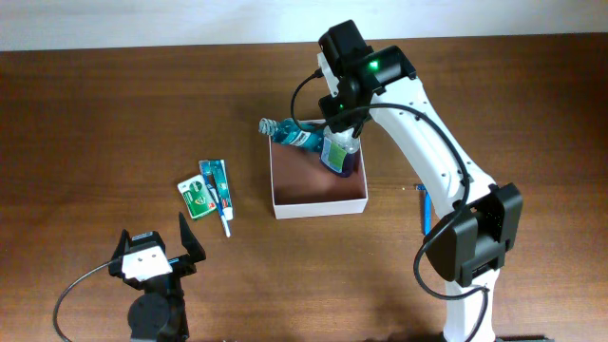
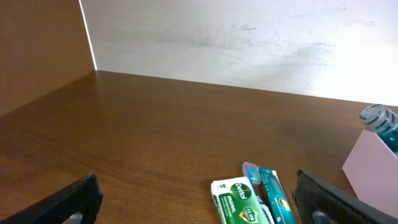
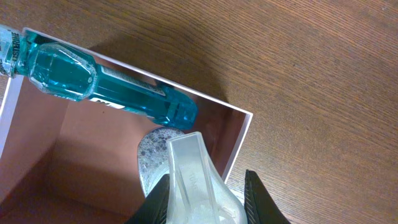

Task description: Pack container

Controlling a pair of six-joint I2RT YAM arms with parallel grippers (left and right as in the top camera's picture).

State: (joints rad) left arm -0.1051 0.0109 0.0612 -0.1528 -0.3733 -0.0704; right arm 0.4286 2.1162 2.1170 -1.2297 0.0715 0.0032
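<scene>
The container sits mid-table. Above its far right corner the right claw is clamped narrowly on a clear bottle of bluish liquid, whose base seems to reach inside the walls. 1 teal mouthwash bottle leans across the container's far left corner. Well left of the container, the left claw gapes wide, holding nothing

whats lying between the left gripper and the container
A green Dettol soap box and a teal toothpaste or toothbrush pack lie side by side between the left gripper and the container. The overhead view shows this.
</scene>
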